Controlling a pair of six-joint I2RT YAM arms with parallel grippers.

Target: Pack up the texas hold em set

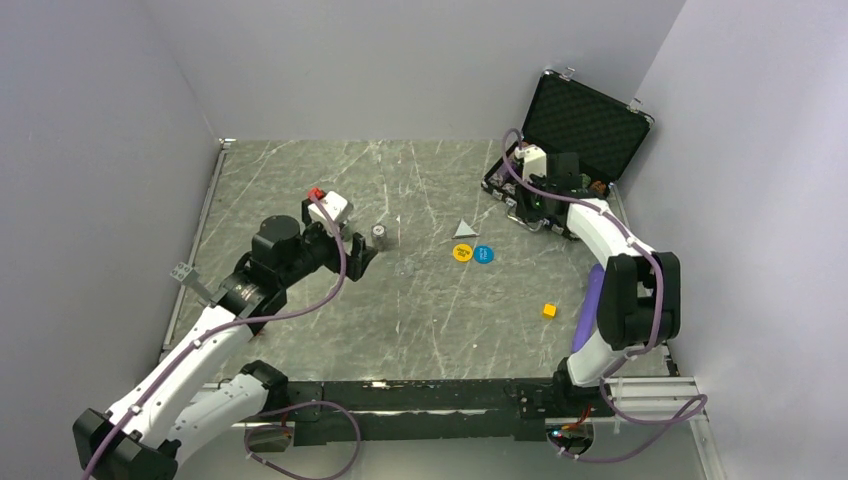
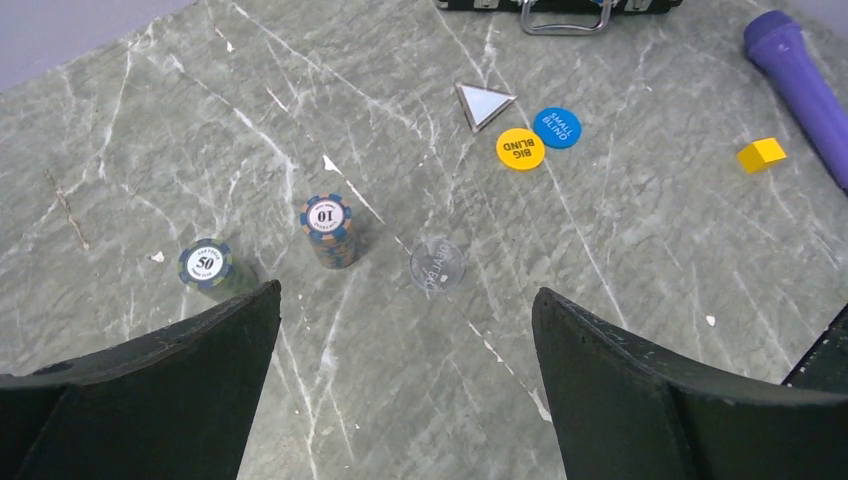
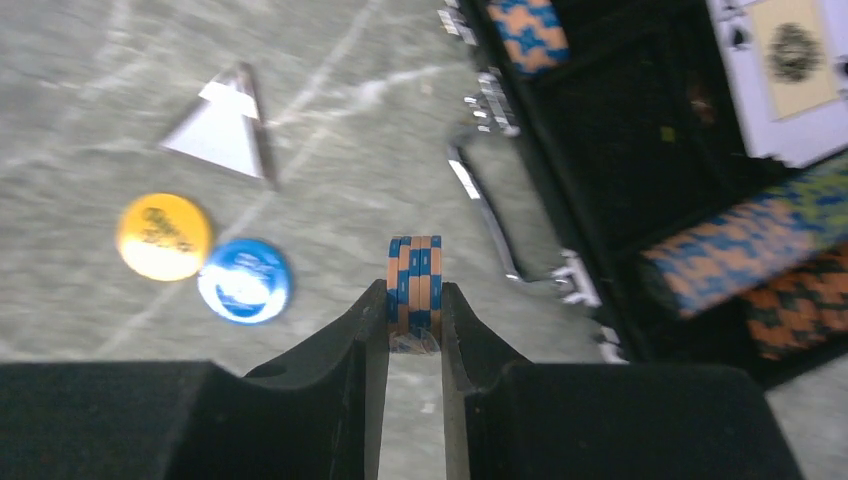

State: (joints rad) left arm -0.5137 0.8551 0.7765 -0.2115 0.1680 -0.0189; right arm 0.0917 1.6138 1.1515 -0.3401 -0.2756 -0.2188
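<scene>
Right wrist view: the right gripper (image 3: 415,300) pinches a small orange and blue chip stack (image 3: 415,268) just beside the open briefcase (image 3: 620,140). A yellow disc (image 3: 163,236), blue disc (image 3: 244,281) and silver triangle (image 3: 222,125) lie nearby. The left gripper (image 2: 405,292) is spread wide near 2 standing chip stacks (image 2: 327,230).

Three loose chip stacks (image 2: 326,232), two coloured discs (image 2: 520,149), one cube (image 2: 761,155), perhaps one clear disc (image 2: 437,267).

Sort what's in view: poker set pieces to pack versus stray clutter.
Set: black briefcase, 10 chip stack, 50 chip stack, yellow Big Blind disc, blue Small Blind disc, chips in right gripper.
Stray: yellow cube, purple stick.
</scene>
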